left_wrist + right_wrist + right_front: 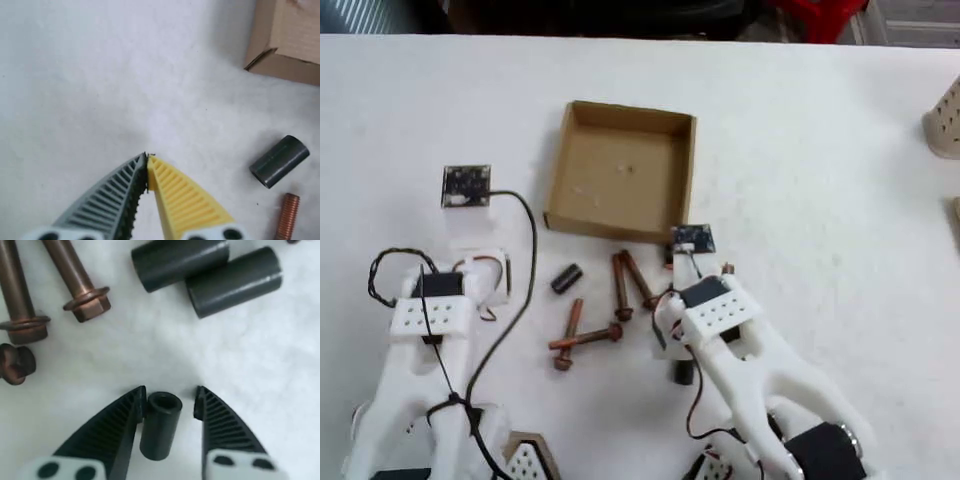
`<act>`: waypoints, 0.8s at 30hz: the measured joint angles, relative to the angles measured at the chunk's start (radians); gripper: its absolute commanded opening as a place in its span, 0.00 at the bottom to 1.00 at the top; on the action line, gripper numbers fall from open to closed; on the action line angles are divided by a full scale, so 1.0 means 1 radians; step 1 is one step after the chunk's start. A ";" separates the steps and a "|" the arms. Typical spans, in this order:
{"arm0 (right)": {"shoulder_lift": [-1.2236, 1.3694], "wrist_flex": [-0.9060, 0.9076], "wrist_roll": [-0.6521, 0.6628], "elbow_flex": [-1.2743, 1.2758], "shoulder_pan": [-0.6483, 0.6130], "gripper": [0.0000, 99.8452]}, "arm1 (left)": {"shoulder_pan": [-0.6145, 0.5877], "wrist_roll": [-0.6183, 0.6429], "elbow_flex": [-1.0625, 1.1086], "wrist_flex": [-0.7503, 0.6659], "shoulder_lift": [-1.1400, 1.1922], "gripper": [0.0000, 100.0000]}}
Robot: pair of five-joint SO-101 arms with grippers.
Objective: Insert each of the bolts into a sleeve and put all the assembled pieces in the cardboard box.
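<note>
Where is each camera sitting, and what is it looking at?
High view: above the table, looking down on the cardboard box, bolts, left arm and right arm.
Left wrist view: on the left arm, looking past its shut fingers at a lone sleeve.
Right wrist view: on the right arm, open fingers either side of another sleeve.
Shared: high and left wrist views both show the lone sleeve.

Cardboard box [285, 45]: only a corner in frame.
Bolt [288, 215]: threaded tip shows, head cut off.
Sleeve [682, 374]: mostly hidden beneath the right arm [760, 370].
Specks [628, 168] in box: too small to identify.
</note>
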 measured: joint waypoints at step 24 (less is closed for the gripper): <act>0.083 0.086 0.160 -0.066 -0.112 0.02 | 0.000 -0.002 0.000 0.000 0.000 0.02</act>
